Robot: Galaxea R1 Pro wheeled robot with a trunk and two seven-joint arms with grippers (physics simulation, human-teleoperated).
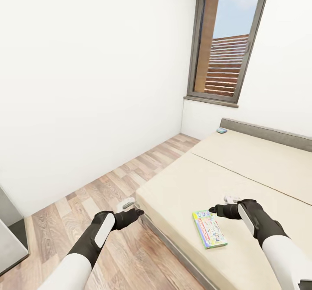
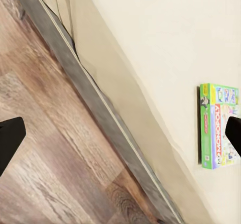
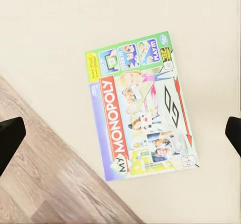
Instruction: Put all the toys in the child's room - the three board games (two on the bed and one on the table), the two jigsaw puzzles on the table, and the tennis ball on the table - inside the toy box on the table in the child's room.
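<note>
A white-green board game [image 1: 209,228] with a red Monopoly stripe lies flat on the beige bed [image 1: 242,168], close to its near edge. My right gripper [image 1: 215,210] hovers open just beyond this box. In the right wrist view the cover [image 3: 140,128] lies between the spread black fingertips [image 3: 10,138]. My left gripper [image 1: 133,210] is open over the wood floor beside the bed's corner, and its wrist view catches the same box [image 2: 218,126]. A small blue board game [image 1: 222,130] rests by the grey headboard [image 1: 268,133]. The toy box, jigsaw puzzles and tennis ball are out of view.
A white wall runs along the left, with a strip of wood-plank floor [image 1: 130,173] between it and the bed. A tall dark-framed window [image 1: 227,43] stands above the far corner. A grey piece of furniture [image 1: 8,233] pokes in at the left edge.
</note>
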